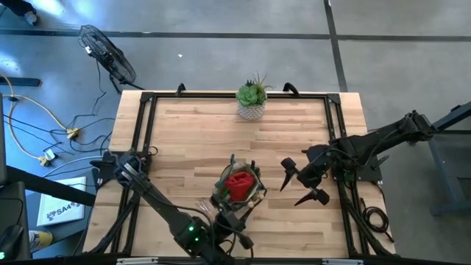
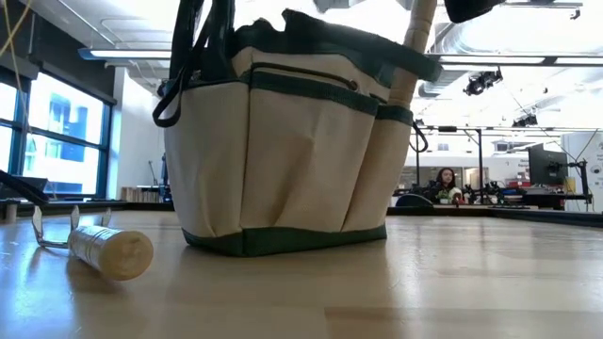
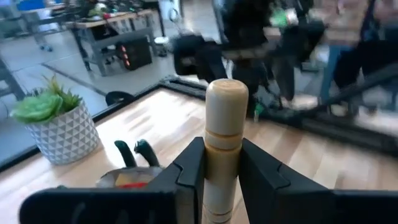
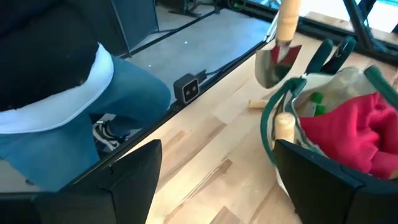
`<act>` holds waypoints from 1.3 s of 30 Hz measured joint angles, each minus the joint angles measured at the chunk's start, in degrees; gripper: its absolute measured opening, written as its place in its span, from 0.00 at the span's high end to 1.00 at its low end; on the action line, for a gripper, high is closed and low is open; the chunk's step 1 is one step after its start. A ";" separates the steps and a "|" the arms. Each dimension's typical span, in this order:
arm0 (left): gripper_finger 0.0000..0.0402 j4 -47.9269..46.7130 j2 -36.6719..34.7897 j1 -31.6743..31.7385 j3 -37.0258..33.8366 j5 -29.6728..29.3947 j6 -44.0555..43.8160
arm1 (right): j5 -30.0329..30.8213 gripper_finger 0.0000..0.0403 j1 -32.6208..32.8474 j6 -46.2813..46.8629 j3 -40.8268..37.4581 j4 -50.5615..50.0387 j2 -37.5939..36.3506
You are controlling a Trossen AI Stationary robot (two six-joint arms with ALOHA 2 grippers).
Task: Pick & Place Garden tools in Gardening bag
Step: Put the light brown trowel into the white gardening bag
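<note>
The tan gardening bag (image 1: 239, 188) with green trim stands on its base near the table's near edge. A red item (image 1: 239, 184) lies inside it, and green handles (image 4: 329, 53) stick out of it. My left gripper (image 1: 237, 219), at the bag's near side, is shut on a wooden-handled trowel (image 4: 277, 59). The trowel hangs blade down over the bag's rim. Another wooden handle (image 4: 284, 127) stands in an outer pocket. A wooden-handled pronged tool (image 2: 108, 250) lies flat on the table left of the bag. My right gripper (image 1: 300, 185) is open and empty to the right of the bag. My left gripper pinches the trowel's wooden handle (image 3: 222, 146) between its two fingers, a little below the rounded free end (image 3: 227, 93). The fingers come level from the table's near side and lie across the handle. The trowel is upright, handle up, with its metal blade (image 4: 273, 62) clear of the table.
A green succulent in a white pot (image 1: 252, 101) stands at the table's far edge. A person in blue trousers (image 4: 81, 106) stands close to the table's near edge. There is bare wood between the bag and the pot. A black frame (image 1: 147, 110) runs round the table.
</note>
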 joint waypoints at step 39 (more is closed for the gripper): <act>0.84 -34.74 2.87 -3.08 0.03 -1.02 -37.62 | 0.02 0.25 0.04 0.64 -0.01 -2.88 0.00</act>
